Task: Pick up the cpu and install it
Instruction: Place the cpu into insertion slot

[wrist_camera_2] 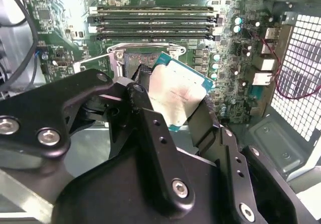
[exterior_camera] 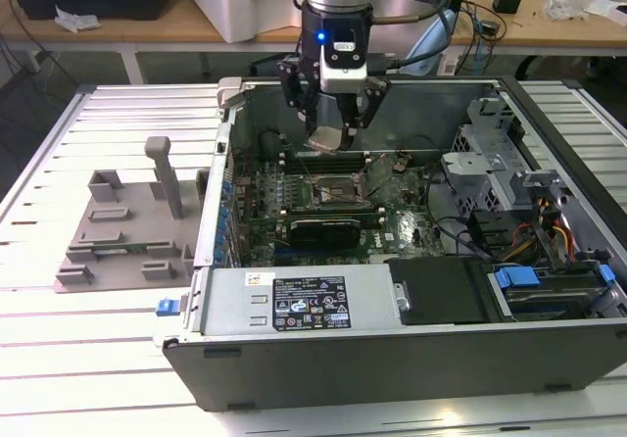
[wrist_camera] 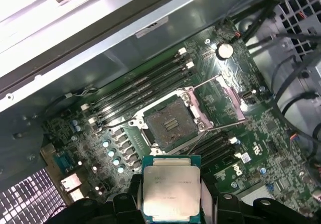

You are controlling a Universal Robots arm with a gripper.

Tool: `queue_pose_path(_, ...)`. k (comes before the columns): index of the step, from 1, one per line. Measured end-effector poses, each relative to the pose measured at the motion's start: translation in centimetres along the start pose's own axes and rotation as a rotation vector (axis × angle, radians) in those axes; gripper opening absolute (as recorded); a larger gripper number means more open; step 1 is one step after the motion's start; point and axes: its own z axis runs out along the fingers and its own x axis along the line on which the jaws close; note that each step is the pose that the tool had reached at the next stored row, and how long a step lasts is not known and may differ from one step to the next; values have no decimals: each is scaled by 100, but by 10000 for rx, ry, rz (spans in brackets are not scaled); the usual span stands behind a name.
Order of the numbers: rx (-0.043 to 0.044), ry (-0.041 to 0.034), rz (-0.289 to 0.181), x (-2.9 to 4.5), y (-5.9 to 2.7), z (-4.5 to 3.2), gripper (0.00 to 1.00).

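Fingers (wrist_camera_2: pixel 203 121): closed on opposite edges of cpu (wrist_camera: pixel 171 191), metal top showing. Held aloft inside computer case (exterior_camera: pixel 392 359), over motherboard (wrist_camera: pixel 261 128), near open socket (wrist_camera: pixel 168 124).

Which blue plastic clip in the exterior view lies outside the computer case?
The blue clip at the exterior view's left, against the case's outer corner; the other clips sit inside it, toward that view's right.

Silvery square cpu (wrist_camera: pixel 172 191), tilted, aloft
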Motion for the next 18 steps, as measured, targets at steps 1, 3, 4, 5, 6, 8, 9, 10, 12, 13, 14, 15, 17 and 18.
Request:
queue_pose_path(1,38,-19,63,-2,1,0,55)
queue_pose_path(3,78,-33,316,-3,1,0,55)
queue_pose_path(4,84,-34,402,-3,1,0,55)
queue_pose_path(5,88,-32,473,-2,1,-1,55)
queue_pose_path(6,90,-28,586,-2,1,-1,55)
queue_pose_path(8,91,-25,684,-3,1,0,55)
queue_pose_path(9,92,-24,733,-3,1,0,55)
queue_pose_path(10,93,-22,791,-3,1,0,55)
queue_pose_path(12,99,-19,942,-3,1,0,55)
queue_pose_path(13,101,-18,1000,-2,1,0,55)
queue_pose_path(14,102,-17,1050,-3,2,0,55)
queue_pose_path(15,104,-15,1118,-4,2,0,55)
queue_pose_path(17,109,-7,1364,-4,2,0,55)
queue_pose_path(18,110,-4,1437,-4,2,0,55)
